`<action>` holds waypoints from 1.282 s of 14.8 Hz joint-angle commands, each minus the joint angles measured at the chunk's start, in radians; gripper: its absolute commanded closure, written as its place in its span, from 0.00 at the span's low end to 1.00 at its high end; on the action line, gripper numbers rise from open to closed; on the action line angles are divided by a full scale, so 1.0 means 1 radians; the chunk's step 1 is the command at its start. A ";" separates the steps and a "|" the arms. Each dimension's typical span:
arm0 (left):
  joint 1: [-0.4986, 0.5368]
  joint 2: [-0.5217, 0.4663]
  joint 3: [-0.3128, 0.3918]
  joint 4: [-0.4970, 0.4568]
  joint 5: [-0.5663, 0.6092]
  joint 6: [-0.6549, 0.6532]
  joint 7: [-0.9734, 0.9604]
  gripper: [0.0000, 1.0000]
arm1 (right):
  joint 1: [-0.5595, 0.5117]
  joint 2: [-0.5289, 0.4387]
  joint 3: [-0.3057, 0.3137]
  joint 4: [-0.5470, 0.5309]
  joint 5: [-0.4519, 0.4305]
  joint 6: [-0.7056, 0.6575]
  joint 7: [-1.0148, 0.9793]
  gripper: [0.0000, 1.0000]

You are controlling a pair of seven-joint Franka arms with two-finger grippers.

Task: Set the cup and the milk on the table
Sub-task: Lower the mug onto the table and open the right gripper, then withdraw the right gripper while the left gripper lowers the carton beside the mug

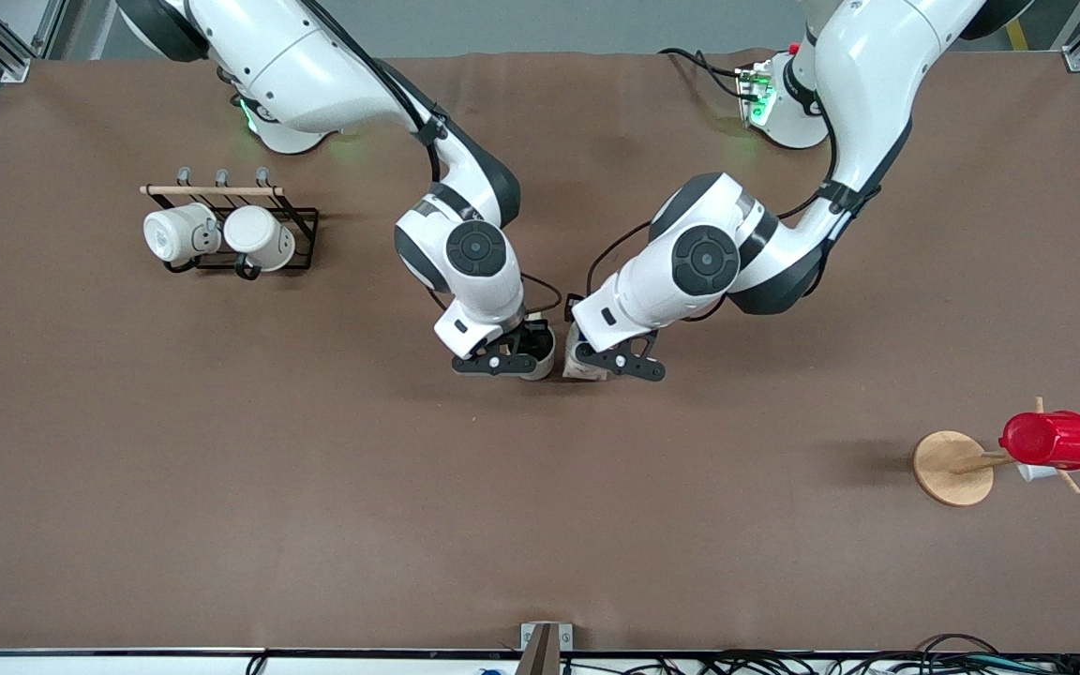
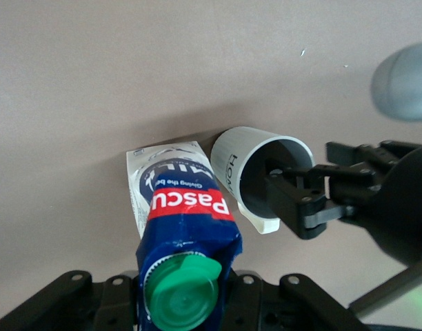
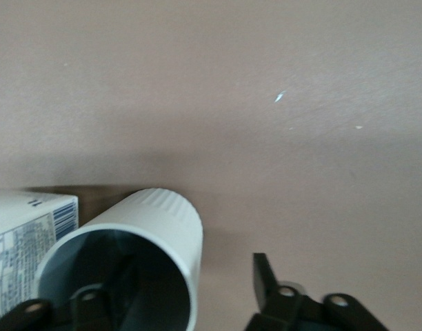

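The cup (image 1: 540, 349), cream-white with a grey inside, stands on the brown table (image 1: 221, 487) near its middle. The milk (image 1: 585, 366) stands beside it, toward the left arm's end. My left gripper (image 1: 617, 362) is shut on the milk's dark blue upper part (image 2: 187, 234), under the green cap (image 2: 180, 293). My right gripper (image 1: 502, 362) is open astride the cup's wall (image 3: 176, 227). One finger is inside the cup and the other finger (image 3: 265, 279) is outside, apart from the wall. The left wrist view shows the cup (image 2: 232, 162) close beside the milk, with the right gripper (image 2: 304, 200) at its rim.
A black rack (image 1: 301, 230) with two white mugs (image 1: 179, 232) stands toward the right arm's end. A wooden stand (image 1: 951, 467) bearing a red cup (image 1: 1051, 439) stands toward the left arm's end, nearer the front camera.
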 commanded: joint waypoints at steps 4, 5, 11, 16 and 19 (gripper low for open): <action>-0.001 0.029 -0.005 0.019 0.023 0.000 -0.022 0.80 | -0.145 -0.214 0.014 -0.022 -0.019 -0.204 -0.136 0.00; -0.001 0.029 -0.004 0.019 0.023 0.005 -0.020 0.77 | -0.169 -0.252 0.015 -0.021 -0.015 -0.236 -0.158 0.00; -0.003 0.029 -0.004 0.017 0.027 0.020 -0.019 0.73 | -0.407 -0.472 0.017 -0.012 0.036 -0.350 -0.187 0.00; -0.009 0.028 -0.004 0.017 0.027 0.020 -0.020 0.74 | -0.490 -0.575 -0.095 0.024 0.048 -0.498 -0.262 0.00; -0.010 0.028 -0.005 0.017 0.027 0.022 -0.020 0.73 | -0.487 -0.593 -0.205 0.048 0.131 -0.592 -0.433 0.00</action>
